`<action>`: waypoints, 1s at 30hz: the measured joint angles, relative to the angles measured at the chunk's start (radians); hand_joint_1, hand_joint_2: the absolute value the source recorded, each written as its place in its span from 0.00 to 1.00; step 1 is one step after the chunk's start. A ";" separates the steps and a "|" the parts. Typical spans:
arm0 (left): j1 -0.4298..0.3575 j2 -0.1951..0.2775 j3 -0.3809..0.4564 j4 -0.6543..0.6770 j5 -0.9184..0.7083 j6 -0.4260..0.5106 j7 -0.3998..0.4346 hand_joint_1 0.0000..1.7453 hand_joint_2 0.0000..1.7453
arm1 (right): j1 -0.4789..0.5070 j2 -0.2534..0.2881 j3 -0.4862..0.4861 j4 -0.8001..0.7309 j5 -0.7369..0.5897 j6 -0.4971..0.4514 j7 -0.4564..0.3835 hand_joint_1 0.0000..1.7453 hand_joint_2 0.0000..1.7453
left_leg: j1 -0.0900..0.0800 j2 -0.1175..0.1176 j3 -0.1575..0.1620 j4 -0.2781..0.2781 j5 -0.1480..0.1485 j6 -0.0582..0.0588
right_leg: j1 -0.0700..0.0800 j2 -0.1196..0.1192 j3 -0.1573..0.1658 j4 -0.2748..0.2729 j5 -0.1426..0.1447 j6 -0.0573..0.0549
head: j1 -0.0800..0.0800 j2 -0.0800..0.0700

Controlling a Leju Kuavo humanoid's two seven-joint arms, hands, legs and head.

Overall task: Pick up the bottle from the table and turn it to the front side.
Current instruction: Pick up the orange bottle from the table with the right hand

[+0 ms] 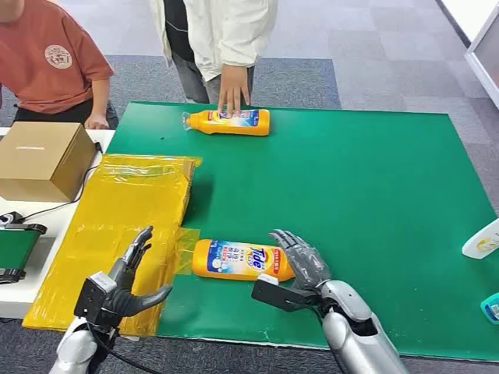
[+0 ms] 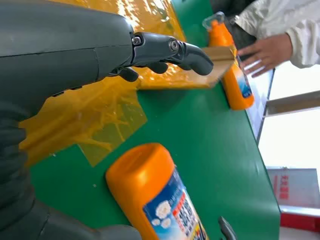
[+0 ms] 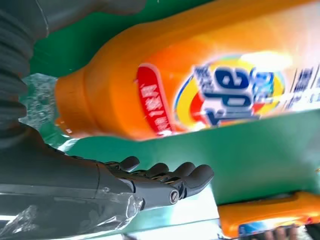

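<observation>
Your green worktop point(image 1: 353, 195) carries an orange bottle point(image 1: 241, 260) lying on its side, label up, near the front edge. Your right hand point(image 1: 303, 261) sits open at its neck, holding nothing; your left hand point(image 1: 126, 280) hovers open over yellow film point(image 1: 118, 218). A person's hand point(image 1: 234, 87) touches a second bottle point(image 1: 229, 121).

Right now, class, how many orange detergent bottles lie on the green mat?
2: the near bottle lies by the right hand; the far bottle lies under a person's hand.
</observation>
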 joint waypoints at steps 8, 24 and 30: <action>-0.008 0.002 -0.064 -0.048 -0.002 -0.002 0.006 0.00 1.00 | -0.047 0.006 0.079 0.078 0.091 -0.029 -0.002 0.00 1.00 | 0.000 0.000 0.000 0.000 0.000 0.000 | 0.000 0.000 0.000 0.000 0.000 0.001 | 0.000 0.000; 0.024 0.042 -0.165 -0.270 -0.026 0.025 0.005 0.00 1.00 | -0.032 -0.007 0.146 0.020 -0.017 0.019 -0.089 1.00 1.00 | 0.000 0.000 0.000 0.000 0.000 0.000 | 0.000 0.000 0.000 0.000 0.000 0.001 | 0.000 0.000; 0.035 0.051 -0.170 -0.300 -0.016 0.043 0.001 0.00 1.00 | 0.002 -0.011 0.104 -0.059 -0.275 0.118 -0.167 1.00 1.00 | 0.000 0.000 -0.001 0.000 0.000 0.000 | 0.000 0.000 -0.001 0.000 0.000 0.001 | 0.000 0.000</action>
